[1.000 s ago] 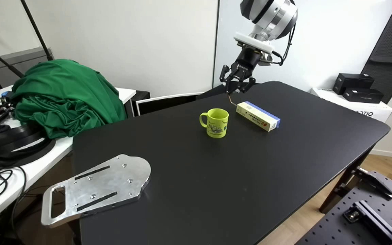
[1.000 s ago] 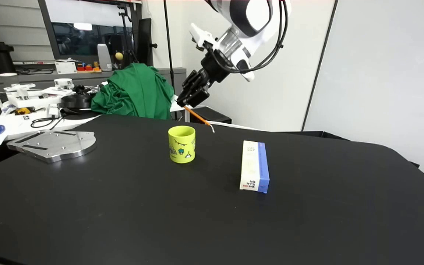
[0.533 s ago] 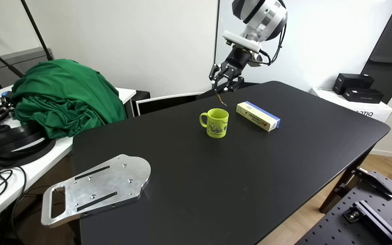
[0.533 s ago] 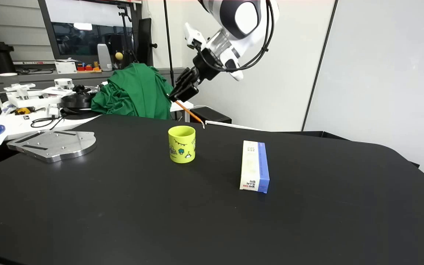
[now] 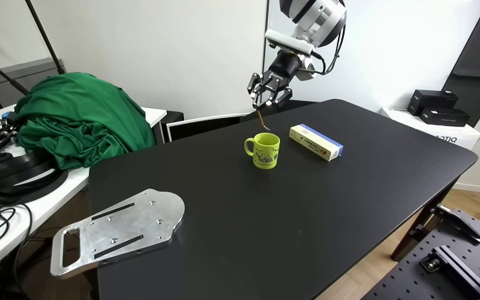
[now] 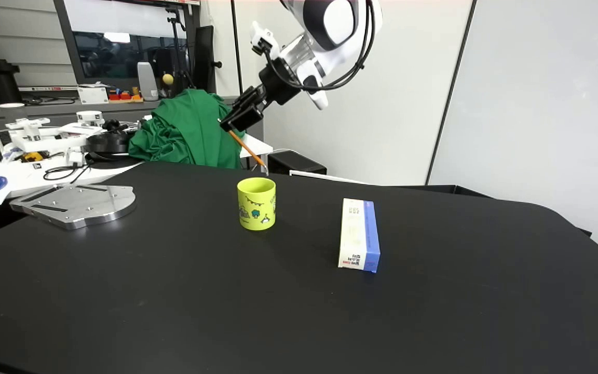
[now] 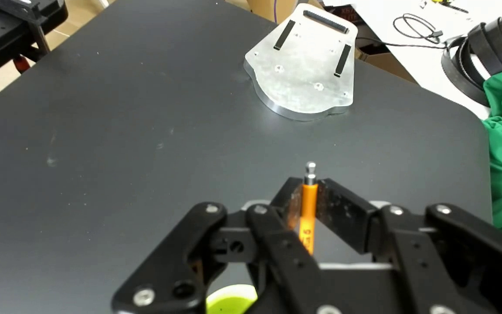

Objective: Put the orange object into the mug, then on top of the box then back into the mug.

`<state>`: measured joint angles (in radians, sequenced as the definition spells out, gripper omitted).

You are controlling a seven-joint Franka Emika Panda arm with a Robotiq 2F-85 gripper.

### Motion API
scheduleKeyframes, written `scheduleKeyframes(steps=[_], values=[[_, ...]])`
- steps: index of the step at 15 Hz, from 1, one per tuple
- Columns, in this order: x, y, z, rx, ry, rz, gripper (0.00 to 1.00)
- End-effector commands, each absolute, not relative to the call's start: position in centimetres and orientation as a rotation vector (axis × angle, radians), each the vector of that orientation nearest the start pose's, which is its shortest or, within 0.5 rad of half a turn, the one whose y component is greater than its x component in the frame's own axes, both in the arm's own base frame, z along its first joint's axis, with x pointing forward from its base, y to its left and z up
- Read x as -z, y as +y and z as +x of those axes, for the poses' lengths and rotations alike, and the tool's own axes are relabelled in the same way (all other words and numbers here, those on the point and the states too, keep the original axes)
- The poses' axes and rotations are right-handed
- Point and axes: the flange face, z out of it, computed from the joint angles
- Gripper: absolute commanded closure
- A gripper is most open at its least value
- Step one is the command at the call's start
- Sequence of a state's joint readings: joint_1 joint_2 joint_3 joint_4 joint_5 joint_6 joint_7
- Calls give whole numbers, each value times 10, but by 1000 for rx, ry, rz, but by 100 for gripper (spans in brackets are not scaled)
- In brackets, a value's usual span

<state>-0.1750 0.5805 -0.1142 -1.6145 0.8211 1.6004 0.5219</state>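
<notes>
On the black desk [image 5: 223, 229], a lime-green mug [image 5: 266, 156] and an oblong box [image 5: 316, 142] sit lower than the hand [image 7: 309, 187], which is clamped on the tilted orange stick [image 6: 247, 149].

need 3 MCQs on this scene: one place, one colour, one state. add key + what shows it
1. Where is the mug?
A) On the silver plate
B) On the table, apart from the box
C) On the green cloth

2. What are the box's two main colours?
A) Green and purple
B) Brown and silver
C) Cream and blue

3. How is the end effector?
A) Closed on the stick
B) Closed on the mug's handle
C) Spread wide, holding nothing

1 B: both exterior views show it there.
2 C: a cream face and a blue face show in both exterior views.
3 A: the wrist view shows the stick between its jaws.
</notes>
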Motion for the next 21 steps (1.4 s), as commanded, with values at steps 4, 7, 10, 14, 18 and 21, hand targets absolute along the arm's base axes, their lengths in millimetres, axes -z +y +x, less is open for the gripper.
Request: scheduleKeyframes(steps=[4,7,10,14,18,21], values=[[-260,-101,642,-930,1280,-1913,96],[-243,-106,641,-997,1290,-1866,96],[-225,-115,641,-1020,1312,-1848,96],[-215,-119,641,-1029,1320,-1856,42],[-212,-126,640,-1014,1330,-1865,16],[-206,-132,638,-997,1352,-1870,1]])
